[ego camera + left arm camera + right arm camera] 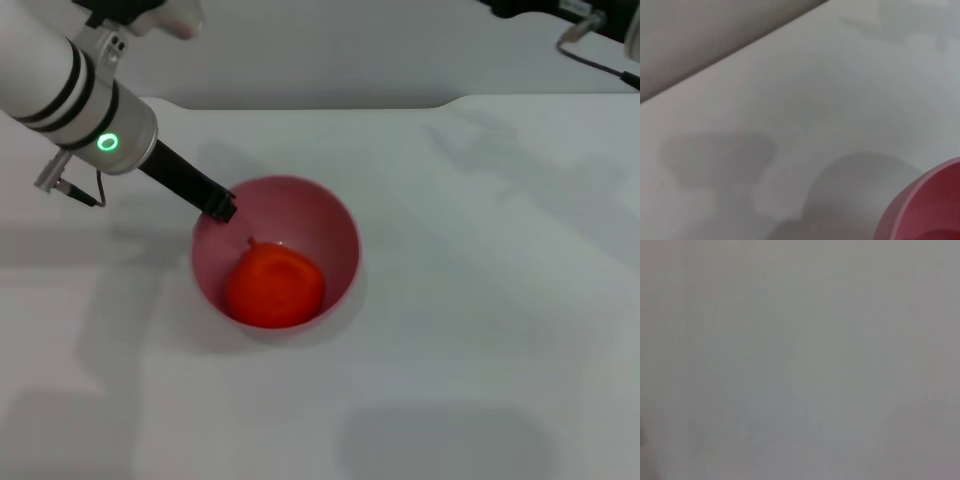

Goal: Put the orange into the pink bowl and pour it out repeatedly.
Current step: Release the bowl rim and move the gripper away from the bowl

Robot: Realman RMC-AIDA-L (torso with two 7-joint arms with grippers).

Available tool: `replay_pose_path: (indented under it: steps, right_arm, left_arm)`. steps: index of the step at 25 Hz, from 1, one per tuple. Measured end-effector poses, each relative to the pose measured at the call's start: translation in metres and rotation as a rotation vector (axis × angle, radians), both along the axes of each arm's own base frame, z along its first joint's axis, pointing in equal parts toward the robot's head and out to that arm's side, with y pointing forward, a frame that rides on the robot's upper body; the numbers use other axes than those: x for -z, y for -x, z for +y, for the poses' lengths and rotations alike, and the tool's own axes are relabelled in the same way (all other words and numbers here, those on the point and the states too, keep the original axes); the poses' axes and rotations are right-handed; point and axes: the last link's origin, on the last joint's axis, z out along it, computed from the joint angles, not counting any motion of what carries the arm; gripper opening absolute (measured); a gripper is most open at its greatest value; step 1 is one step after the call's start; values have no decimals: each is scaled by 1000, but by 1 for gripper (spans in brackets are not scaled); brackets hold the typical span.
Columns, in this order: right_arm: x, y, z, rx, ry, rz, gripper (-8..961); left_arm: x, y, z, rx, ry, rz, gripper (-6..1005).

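Head view: the orange (274,286) is seen lying inside the bowl (335,225), low against the near part of the inner wall, with a small red-orange stem nub turned toward the far left. The bowl is held up off the bench (480,330) near the middle of the view, its mouth tipped toward the camera, and the fruit is contained fully within the rim.

The far left part of the rim is met by the left gripper (222,206), whose dark fingers are brought down at a slant from the upper left. The tip is placed at the rim itself, touching it. The rim is pinched between the fingers, though just one dark tip is shown. Behind it, the white wrist with black bands and a lit green ring is held above the bench, left of the bowl.

In the left wrist view a curved piece of the bowl (927,205) is shown in one corner, with bare bench (805,110) and soft shadows beyond it.

The right arm is kept at the far right edge of the head view, well apart from the bowl; its fingers are out of sight. Only a plain grey surface is given by the right wrist view.
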Motion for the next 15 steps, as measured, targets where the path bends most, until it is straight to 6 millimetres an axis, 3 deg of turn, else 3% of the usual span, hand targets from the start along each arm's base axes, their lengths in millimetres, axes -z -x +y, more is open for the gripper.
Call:
replay_pose_path:
  steps: [7, 15]
  right_arm:
    - [-15, -30, -3, 5, -128, 76, 552]
    - [-15, -54, -8, -7, -216, 119, 553]
  left_arm:
    - [8, 5, -4, -5, 21, 19, 138]
    - [14, 11, -10, -21, 44, 37, 149]
